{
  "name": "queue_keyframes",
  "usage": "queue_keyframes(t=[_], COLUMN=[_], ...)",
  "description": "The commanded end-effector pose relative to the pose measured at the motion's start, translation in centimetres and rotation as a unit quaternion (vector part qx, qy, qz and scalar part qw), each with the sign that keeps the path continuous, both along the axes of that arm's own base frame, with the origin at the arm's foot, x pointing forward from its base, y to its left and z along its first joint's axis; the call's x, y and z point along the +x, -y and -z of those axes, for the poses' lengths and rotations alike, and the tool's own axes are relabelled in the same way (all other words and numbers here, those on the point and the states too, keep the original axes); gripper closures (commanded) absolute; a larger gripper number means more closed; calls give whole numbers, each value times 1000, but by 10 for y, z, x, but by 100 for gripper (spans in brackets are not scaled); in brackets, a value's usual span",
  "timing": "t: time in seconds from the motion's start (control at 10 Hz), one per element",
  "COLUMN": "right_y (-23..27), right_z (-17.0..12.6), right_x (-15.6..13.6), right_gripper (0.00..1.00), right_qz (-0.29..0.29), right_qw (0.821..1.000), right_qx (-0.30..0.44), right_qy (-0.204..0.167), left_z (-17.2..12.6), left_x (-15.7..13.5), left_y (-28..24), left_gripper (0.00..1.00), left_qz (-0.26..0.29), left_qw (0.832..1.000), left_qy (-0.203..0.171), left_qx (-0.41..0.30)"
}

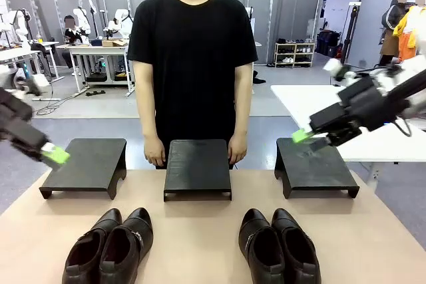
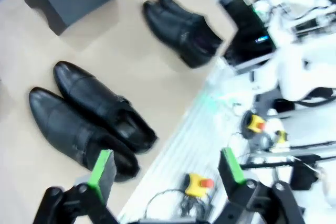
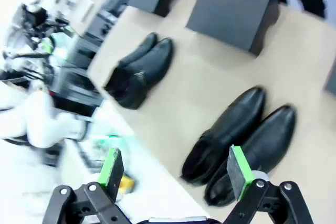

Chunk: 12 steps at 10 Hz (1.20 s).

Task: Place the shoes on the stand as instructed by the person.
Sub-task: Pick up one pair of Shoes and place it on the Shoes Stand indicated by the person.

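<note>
Two pairs of glossy black shoes stand at the table's near edge: a left pair with a small metal glint on its strap, and a right pair. Behind them are three low black stands, left, middle and right. The person stands behind the middle stand, hands hanging at their sides. My left gripper hovers open above the left stand's near corner, the left pair below it. My right gripper hangs open over the right stand, above the right pair.
The tan table has bare room between the stands and the shoes. A white table stands at the back right. Cables and yellow stop buttons lie below the near table edge.
</note>
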State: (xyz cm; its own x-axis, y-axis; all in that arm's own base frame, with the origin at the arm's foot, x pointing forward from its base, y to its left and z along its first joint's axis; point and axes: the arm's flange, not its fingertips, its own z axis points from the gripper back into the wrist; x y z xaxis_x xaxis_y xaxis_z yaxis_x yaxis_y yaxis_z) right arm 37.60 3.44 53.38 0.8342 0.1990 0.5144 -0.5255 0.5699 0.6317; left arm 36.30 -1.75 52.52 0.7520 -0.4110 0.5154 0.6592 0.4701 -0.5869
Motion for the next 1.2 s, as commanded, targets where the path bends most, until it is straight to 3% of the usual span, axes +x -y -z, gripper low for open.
queue_keyframes(t=[0.0, 0.2, 0.6, 0.8, 1.1], right_y=[80, 144, 244, 265, 279], right_z=[20, 44, 74, 78, 77], right_x=[0, -13, -67, -88, -107], right_gripper=[0, 0, 0, 0, 0], right_qz=[17, 45, 129, 144, 167], right_qw=[994, 981, 960, 956, 956], right_qx=[101, 181, 244, 251, 235], right_qy=[-41, -44, -50, -42, -51], left_z=[3, 20, 60, 71, 76], left_x=[-3, -14, -60, -90, -116], left_y=[-57, -113, -222, -259, -291], left_gripper=[0, 0, 0, 0, 0], left_qz=[6, 0, -91, -116, -170], left_qw=[995, 983, 959, 954, 946], left_qy=[-22, -60, -55, -40, -48], left_qx=[-101, -173, -261, -272, -273])
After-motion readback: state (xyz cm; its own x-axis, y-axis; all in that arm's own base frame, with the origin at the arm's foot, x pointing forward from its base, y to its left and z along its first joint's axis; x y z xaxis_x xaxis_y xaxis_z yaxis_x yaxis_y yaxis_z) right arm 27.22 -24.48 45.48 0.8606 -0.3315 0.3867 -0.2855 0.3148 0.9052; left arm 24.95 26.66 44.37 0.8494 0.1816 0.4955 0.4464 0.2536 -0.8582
